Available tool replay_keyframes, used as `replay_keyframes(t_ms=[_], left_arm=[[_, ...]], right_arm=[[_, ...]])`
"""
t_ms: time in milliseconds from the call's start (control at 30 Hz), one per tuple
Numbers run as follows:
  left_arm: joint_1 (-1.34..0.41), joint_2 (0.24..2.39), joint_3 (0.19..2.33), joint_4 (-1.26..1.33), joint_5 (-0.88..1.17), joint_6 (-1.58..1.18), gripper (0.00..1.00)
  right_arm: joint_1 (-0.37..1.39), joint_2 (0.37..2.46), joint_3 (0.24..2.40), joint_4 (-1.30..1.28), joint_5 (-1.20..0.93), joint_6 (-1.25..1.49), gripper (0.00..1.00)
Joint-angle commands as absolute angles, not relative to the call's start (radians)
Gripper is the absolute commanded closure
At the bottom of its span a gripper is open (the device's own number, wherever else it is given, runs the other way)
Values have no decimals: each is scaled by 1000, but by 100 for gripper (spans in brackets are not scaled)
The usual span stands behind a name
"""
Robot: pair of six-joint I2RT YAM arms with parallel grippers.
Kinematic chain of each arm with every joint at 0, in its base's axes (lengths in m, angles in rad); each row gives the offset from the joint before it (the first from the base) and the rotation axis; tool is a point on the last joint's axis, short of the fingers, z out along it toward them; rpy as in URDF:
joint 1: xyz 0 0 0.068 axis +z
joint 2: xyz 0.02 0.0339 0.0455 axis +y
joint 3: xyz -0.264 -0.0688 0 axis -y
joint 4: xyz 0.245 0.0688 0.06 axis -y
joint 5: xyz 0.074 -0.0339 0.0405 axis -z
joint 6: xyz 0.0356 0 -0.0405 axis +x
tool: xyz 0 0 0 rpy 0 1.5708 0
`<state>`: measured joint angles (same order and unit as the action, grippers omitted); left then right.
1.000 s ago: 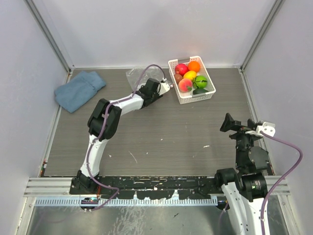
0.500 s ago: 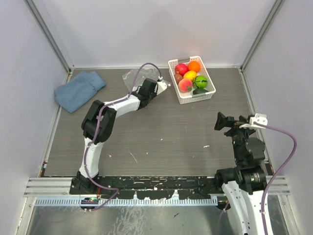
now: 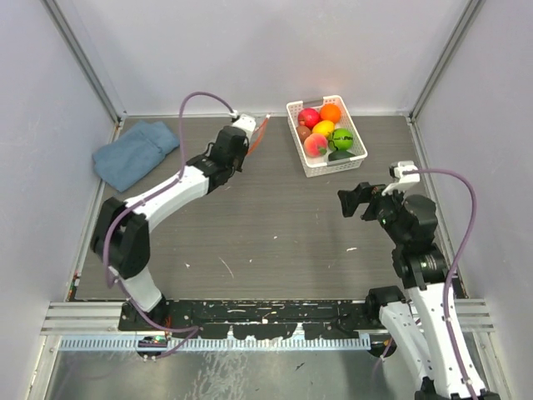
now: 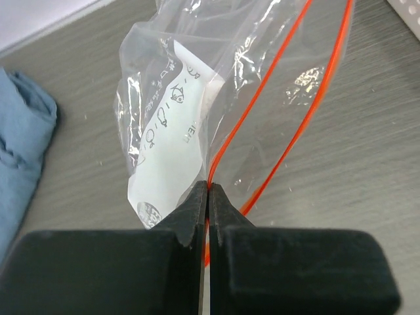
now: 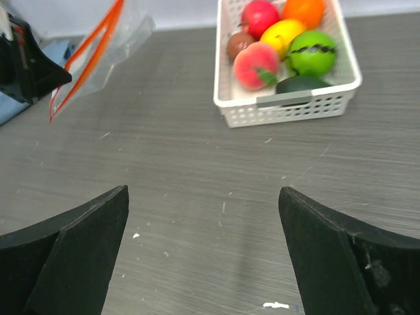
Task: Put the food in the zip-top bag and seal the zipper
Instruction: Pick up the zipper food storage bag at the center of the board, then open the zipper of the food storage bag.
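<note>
As left pincer [image 4: 209,191] clamps zipper [image 4: 216,164], jaws closed

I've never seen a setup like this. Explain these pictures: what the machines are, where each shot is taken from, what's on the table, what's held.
These are two robot arms bolted at the near edge of a table, each ending in a two-finger gripper. One picture looks down from above; the other two come from wrist cameras, so the black shapes at the bottom are each arm's own fingers. On the table sit a white basket of toy fruits and a blue cloth. The left gripper is shut on the clear zip-top bag, pinching its red-orange zipper. The right gripper is open and holds nothing.
</note>
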<state>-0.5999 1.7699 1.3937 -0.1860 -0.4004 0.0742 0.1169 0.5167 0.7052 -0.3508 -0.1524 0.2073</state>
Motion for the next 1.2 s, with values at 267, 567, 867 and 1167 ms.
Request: replay_keyframes(t_ms=[267,567,867,1167], left_arm=[[-621,1412,1234,-429,-419,-520,100],[-677,1299,1147,-451,-383,-640,100],[-758,1243,1095,-456,-389,-752,100],[-842,1237,1094,-422,-440,-780,100]], right_arm=[[298,782,739,-98,-293,304,0],[520,960,700,142,-110,428,4],[658,1100,748,310,38,534,6],[713,1242,772,457,40,611,11]])
